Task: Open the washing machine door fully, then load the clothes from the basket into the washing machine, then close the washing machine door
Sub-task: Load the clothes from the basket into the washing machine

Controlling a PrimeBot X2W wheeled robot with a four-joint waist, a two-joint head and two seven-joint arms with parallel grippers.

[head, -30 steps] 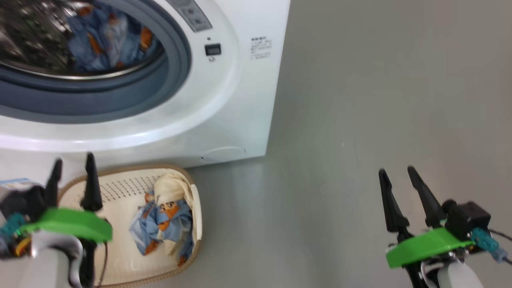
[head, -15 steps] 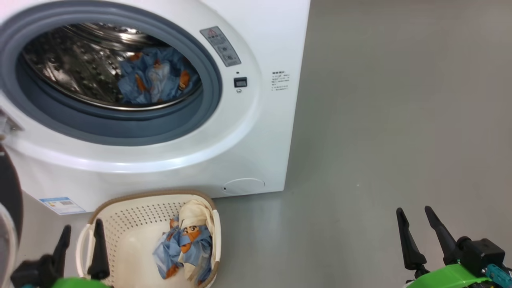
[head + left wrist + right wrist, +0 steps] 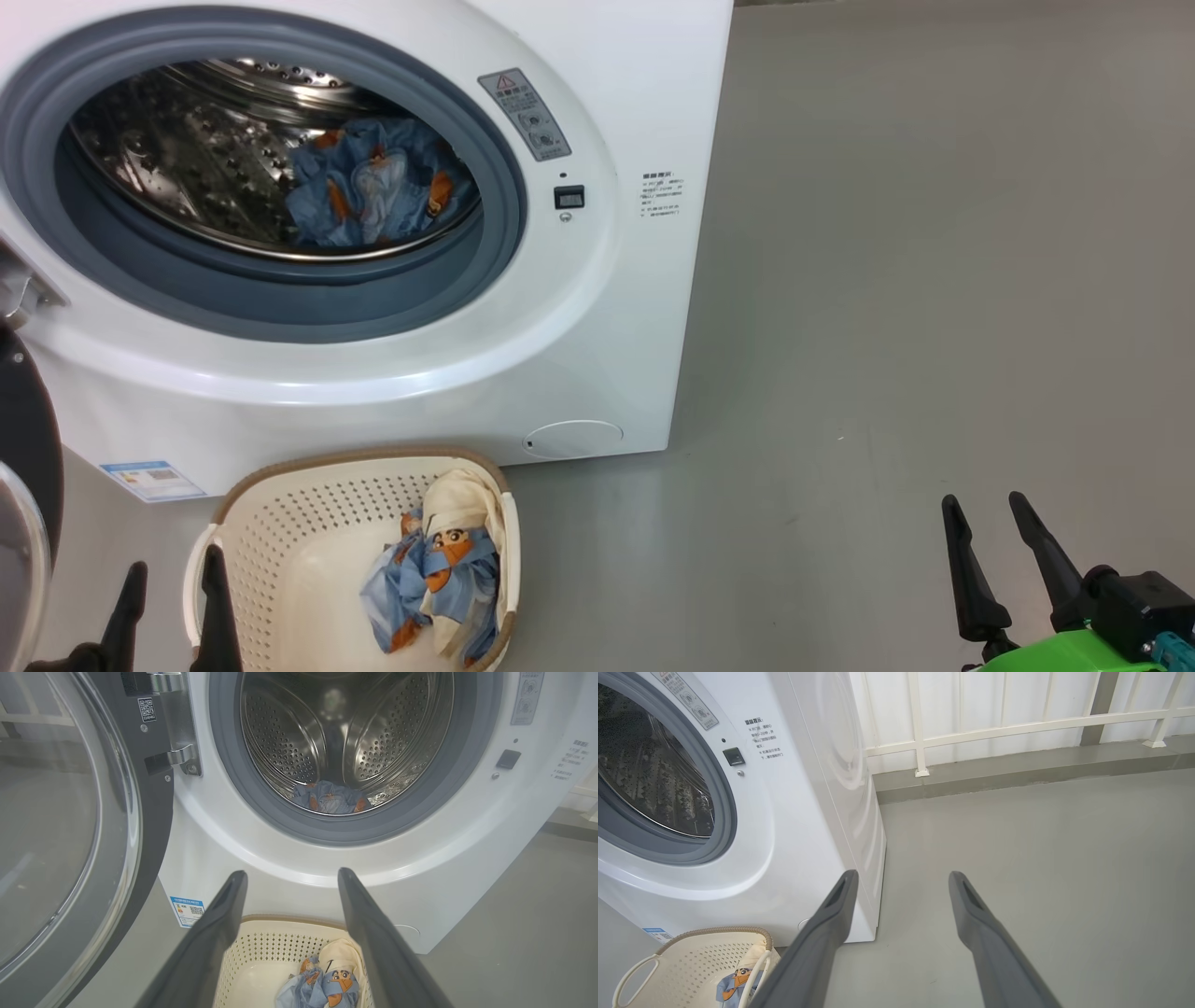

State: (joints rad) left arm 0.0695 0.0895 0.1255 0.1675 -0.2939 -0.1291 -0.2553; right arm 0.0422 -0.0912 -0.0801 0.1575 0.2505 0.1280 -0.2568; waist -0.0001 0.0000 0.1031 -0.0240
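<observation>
Head view lifted: 1 garment [image 3: 373, 191] is seen in the drum [image 3: 187, 159], clothes [image 3: 434, 583] are left in the basket [image 3: 280, 476]; left gripper [image 3: 290, 872] and right gripper [image 3: 903, 873] jaws are spread, empty.

Warning-triangle sticker [image 3: 525, 114] on the washing machine [image 3: 597, 355]; print illegible

On the floor [image 3: 934, 280] the washing machine [image 3: 597, 373] stands at the left of the head view, front toward the robot. The washing machine door [image 3: 154, 826] is swung out on the robot's left, hinged at that side. In the drum [image 3: 187, 159], clothes [image 3: 373, 191] lie low, toward the right. Just before the machine, below the opening, sits the basket [image 3: 299, 504], with other clothes [image 3: 434, 579] in its right half. The left gripper [image 3: 176, 558] is by the basket's left end, and the right gripper [image 3: 982, 499] is well to the right over floor. A railing [image 3: 1017, 723] runs behind.
</observation>
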